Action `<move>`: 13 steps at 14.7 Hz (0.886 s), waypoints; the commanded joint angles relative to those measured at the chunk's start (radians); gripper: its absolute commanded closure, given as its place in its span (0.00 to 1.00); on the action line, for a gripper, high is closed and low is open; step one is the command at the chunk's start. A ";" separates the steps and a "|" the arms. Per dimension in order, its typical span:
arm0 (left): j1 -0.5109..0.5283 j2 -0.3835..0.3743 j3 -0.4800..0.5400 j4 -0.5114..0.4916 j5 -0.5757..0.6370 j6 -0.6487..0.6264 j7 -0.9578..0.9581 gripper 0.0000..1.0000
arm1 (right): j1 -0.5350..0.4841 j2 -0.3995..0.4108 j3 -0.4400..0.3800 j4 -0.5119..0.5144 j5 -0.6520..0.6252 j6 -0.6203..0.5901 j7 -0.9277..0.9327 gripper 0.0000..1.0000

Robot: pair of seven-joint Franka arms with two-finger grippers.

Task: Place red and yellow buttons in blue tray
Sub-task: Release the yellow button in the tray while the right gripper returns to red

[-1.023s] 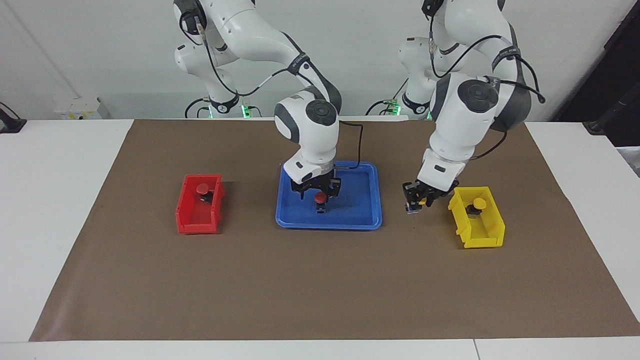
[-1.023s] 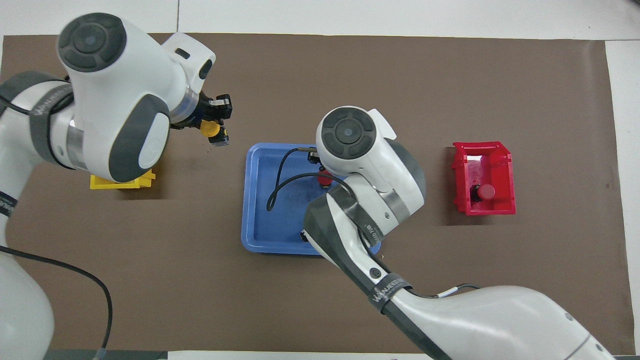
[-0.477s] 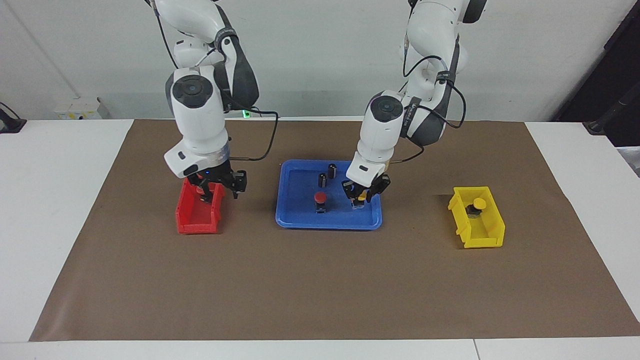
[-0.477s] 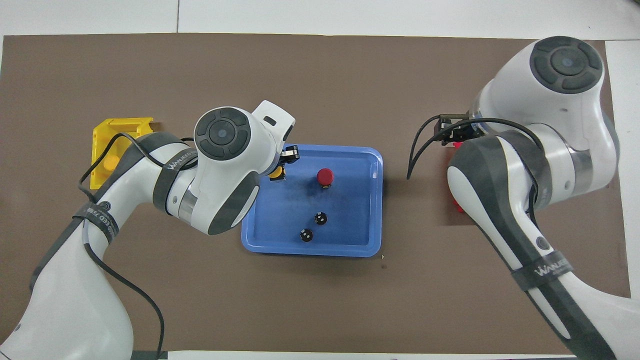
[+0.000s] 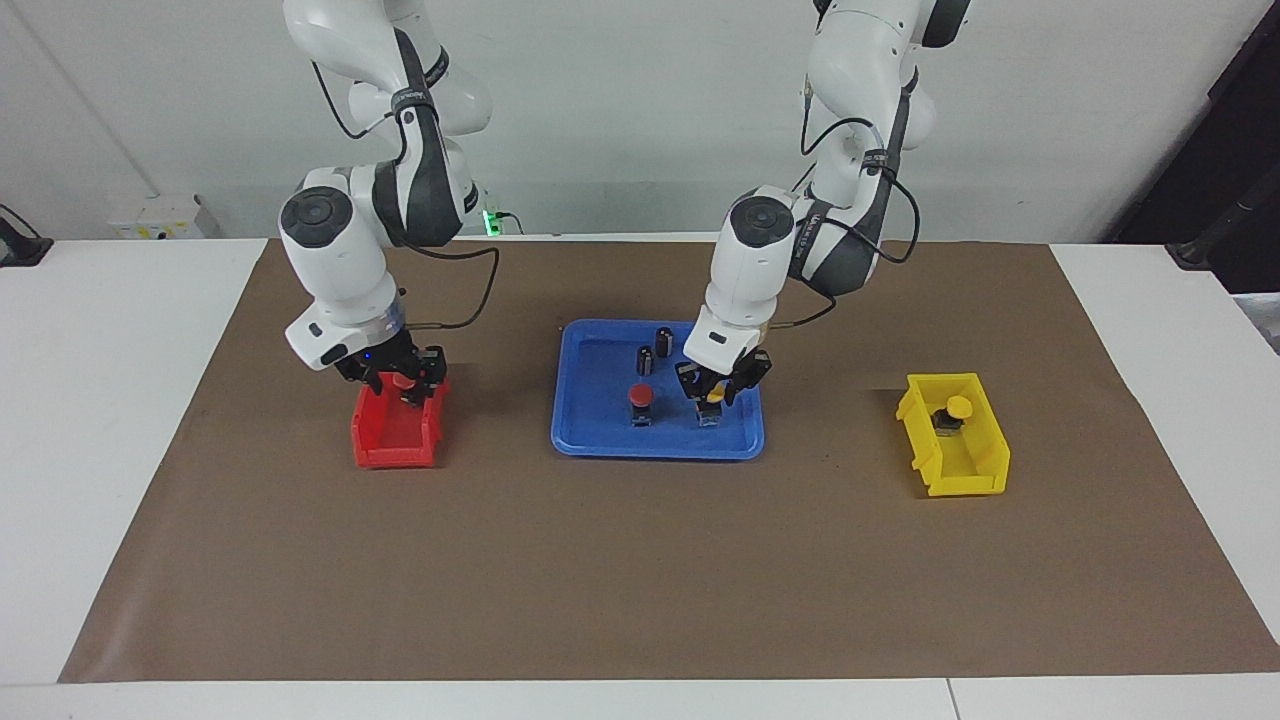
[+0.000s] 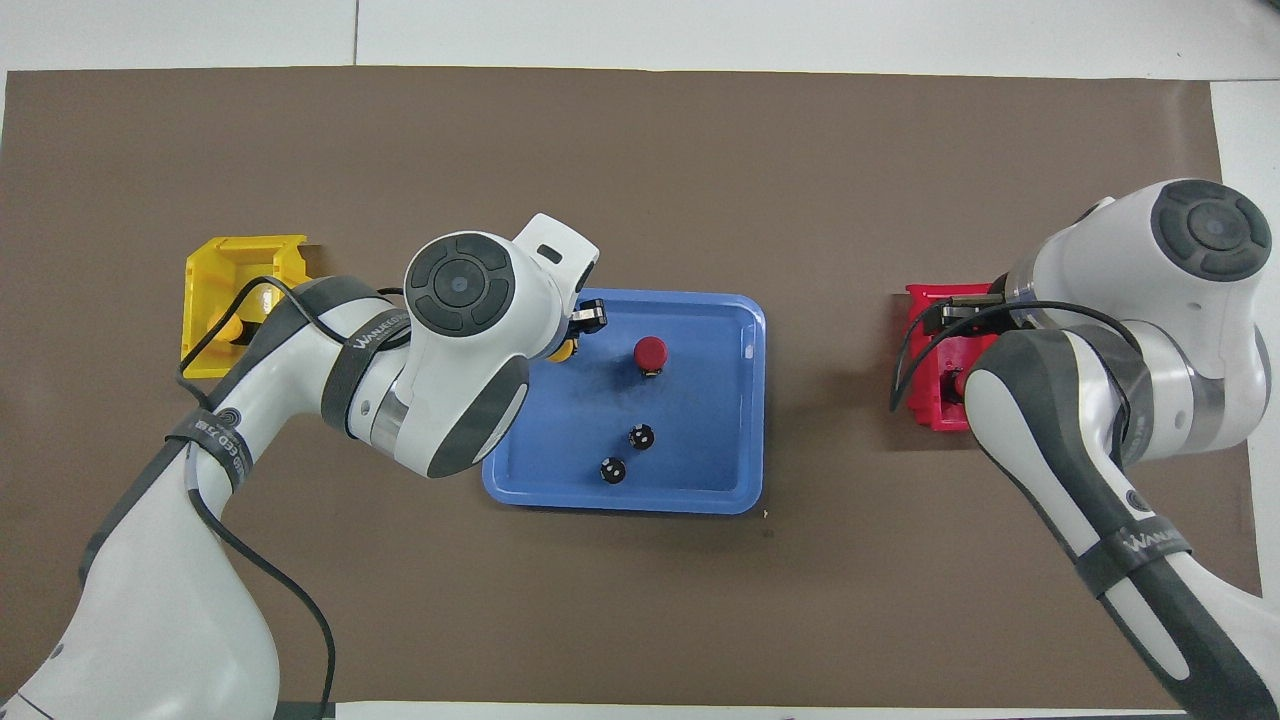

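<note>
The blue tray (image 5: 570, 440) (image 6: 700, 480) lies mid-table. One red button (image 5: 640, 396) (image 6: 650, 351) stands in it. Beside that, toward the left arm's end, a yellow button (image 5: 714, 398) (image 6: 566, 350) sits low in the tray with my left gripper (image 5: 716, 392) around it. A second yellow button (image 5: 959, 406) (image 6: 225, 322) stands in the yellow bin (image 5: 975, 475). My right gripper (image 5: 398, 385) is above the red bin (image 5: 390, 445), open, its fingers not yet around the cap of another red button (image 5: 401, 381). In the overhead view the right arm covers that gripper.
Two dark capless cylinders (image 5: 645, 360) (image 5: 664, 340) stand in the tray, nearer to the robots than the buttons. The bins sit on brown paper at either end of the tray, red toward the right arm, yellow toward the left arm.
My right gripper left the red button in the tray, swung to the red bin and is still above it. My left gripper carried a yellow button from beside the yellow bin into the tray.
</note>
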 commanded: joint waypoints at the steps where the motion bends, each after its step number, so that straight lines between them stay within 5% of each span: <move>1: -0.021 -0.022 0.015 -0.012 0.006 -0.024 -0.013 0.05 | -0.014 -0.063 0.014 -0.106 0.021 0.074 -0.021 0.25; 6: 0.018 -0.105 0.024 0.048 0.017 -0.212 0.094 0.00 | -0.028 -0.081 0.014 -0.160 0.021 0.110 -0.029 0.28; 13: 0.360 -0.206 0.025 0.146 0.015 -0.429 0.595 0.00 | -0.054 -0.087 0.014 -0.175 0.021 0.110 -0.063 0.31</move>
